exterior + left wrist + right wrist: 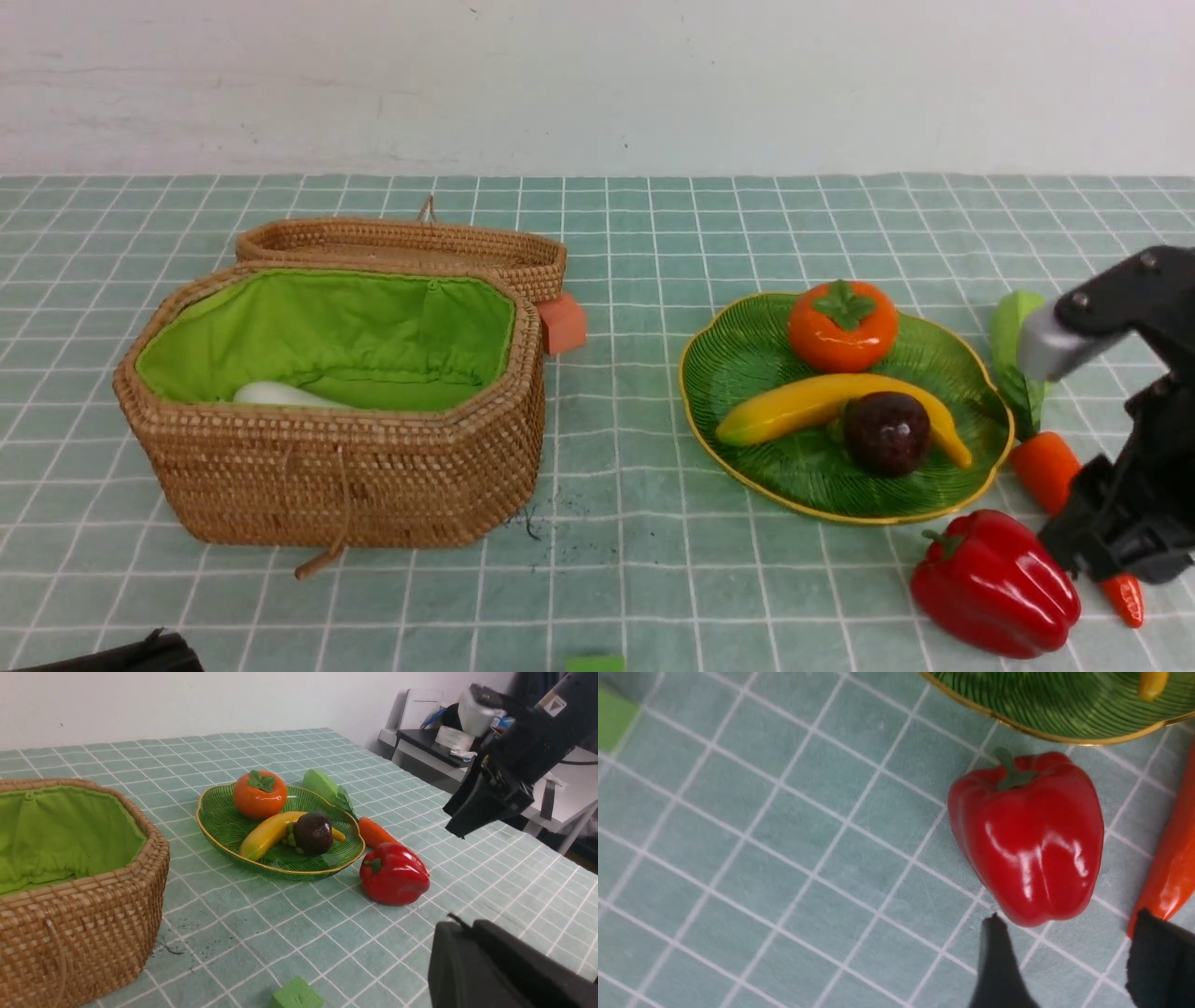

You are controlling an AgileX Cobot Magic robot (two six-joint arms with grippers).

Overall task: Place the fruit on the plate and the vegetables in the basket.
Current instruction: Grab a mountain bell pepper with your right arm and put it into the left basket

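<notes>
Front view showed the plate (747, 364) on the checked tablecloth (653, 523) with all three fruits on it. The persimmon (840, 327) sat at the plate's far side. The banana (803, 403) lay across the plate's middle, and the mangosteen (885, 432) rested against the banana's near side.

The red bell pepper (994, 583) lay on the cloth just off the plate's near right rim, its stem turned toward the plate. The carrot (1046, 467) lay just beside the plate's right rim, partly hidden by the right arm. The light green gourd (1013, 336) lay by the plate's far right edge.

The basket (355, 476) stood well apart from the plate, to its left, lid (401, 245) thrown back, and the white radish (280, 394) lay inside on the green lining.

The right gripper (1069, 940) hung near the plate's right side with its fingers spread and nothing between them, just beyond the pepper's blunt end and the carrot's tip. The left gripper (495, 966) was pressed together, well to the near side of the plate, holding nothing visible.
</notes>
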